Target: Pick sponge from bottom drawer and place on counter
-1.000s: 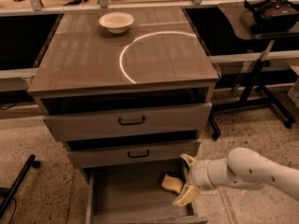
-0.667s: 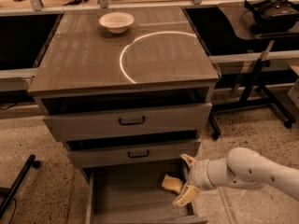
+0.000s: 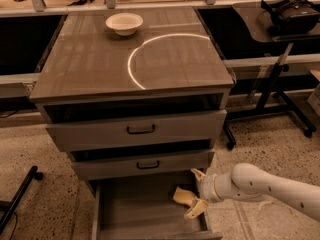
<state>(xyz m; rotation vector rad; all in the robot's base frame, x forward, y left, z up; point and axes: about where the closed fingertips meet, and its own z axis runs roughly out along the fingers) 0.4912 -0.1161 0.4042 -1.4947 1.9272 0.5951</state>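
Observation:
The pale-yellow sponge lies on the floor of the open bottom drawer, near its right wall. My gripper reaches into the drawer from the right on a white arm. Its two yellowish fingers are spread wide, one behind and one in front of the sponge's right end, so the gripper is open. The counter above is glossy wood grain with a white arc across it.
A cream bowl sits at the back of the counter. Two upper drawers with black bar handles stand slightly open above the bottom drawer. A black stand with a headset is at the right, and a black leg lies on the floor at the left.

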